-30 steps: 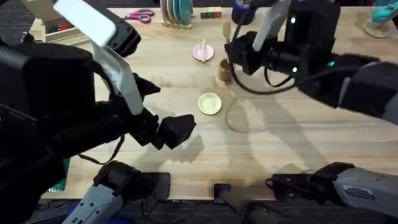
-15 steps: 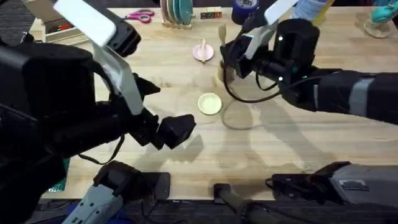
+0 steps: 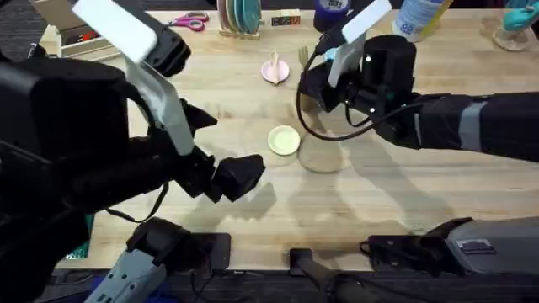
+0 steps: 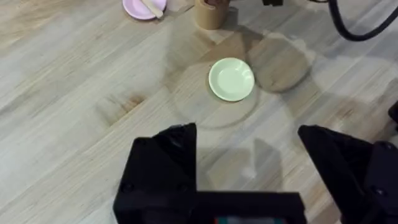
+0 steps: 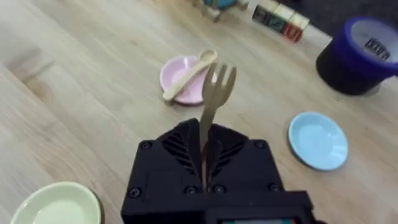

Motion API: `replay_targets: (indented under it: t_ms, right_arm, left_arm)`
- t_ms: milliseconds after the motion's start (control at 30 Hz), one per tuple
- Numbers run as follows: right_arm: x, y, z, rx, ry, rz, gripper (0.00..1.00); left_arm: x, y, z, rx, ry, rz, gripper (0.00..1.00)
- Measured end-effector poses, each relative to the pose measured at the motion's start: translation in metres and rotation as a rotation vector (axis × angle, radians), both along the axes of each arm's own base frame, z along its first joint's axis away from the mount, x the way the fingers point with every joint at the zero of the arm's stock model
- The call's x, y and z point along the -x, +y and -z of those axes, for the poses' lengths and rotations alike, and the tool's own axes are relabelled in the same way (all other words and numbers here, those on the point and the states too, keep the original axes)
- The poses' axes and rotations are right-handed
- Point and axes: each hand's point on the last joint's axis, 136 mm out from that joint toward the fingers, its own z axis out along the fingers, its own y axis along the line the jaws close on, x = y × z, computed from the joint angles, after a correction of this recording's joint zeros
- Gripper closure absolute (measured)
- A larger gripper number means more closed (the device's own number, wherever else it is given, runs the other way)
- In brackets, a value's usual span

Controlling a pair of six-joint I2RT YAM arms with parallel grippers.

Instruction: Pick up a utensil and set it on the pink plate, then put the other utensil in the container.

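Wooden table [image 3: 404,185]: right gripper [image 5: 208,163] clamped on fork [image 5: 214,93], shifted slightly since before, now over cup [image 4: 210,12]. Spoon [image 5: 189,73] on pink plate [image 5: 180,81]. Left gripper [image 4: 249,155] apart.

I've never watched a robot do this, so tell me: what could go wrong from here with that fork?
The right gripper pinches the fork only by its handle just below the head, so it might tilt or slip before reaching the cup. The cup's mouth is narrow; a small miss could knock it over or bump the pink plate holding the spoon.

A light wooden table [image 3: 404,194] with dark floor beyond its left corner.
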Motion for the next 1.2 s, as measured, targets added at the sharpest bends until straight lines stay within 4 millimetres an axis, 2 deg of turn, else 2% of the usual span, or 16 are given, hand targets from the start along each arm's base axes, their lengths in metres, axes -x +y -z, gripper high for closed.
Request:
replay_targets:
  t_ms: [433,567,833,1000,1033,1133,1200]
  right_arm:
    - [0.009,-0.004,0.020,0.036,0.083,0.005,0.967]
    - [0.009,-0.004,0.020,0.035,0.082,0.004,0.832]
    - [0.000,0.000,0.001,-0.002,0.006,0.004,0.752]
    - [-0.004,0.002,-0.009,-0.051,-0.018,0.021,0.621]
    - [-0.004,0.002,-0.009,-0.060,-0.012,0.026,0.562]
    - [-0.004,0.002,-0.016,-0.081,-0.016,0.033,0.329]
    - [-0.003,0.002,-0.028,-0.099,-0.037,0.036,0.060]
  left_arm:
    - [0.000,0.000,0.000,0.000,0.000,0.000,0.006]
    - [0.000,0.000,0.000,0.000,0.000,0.000,0.006]
    - [0.000,0.000,0.000,0.000,0.000,0.000,0.006]
    - [0.000,0.000,0.000,0.000,0.000,0.000,0.006]
    - [0.000,0.000,0.000,0.000,0.000,0.000,0.006]
    - [0.000,0.000,0.000,0.000,0.000,0.000,0.006]
    - [0.000,0.000,0.000,0.000,0.000,0.000,0.006]
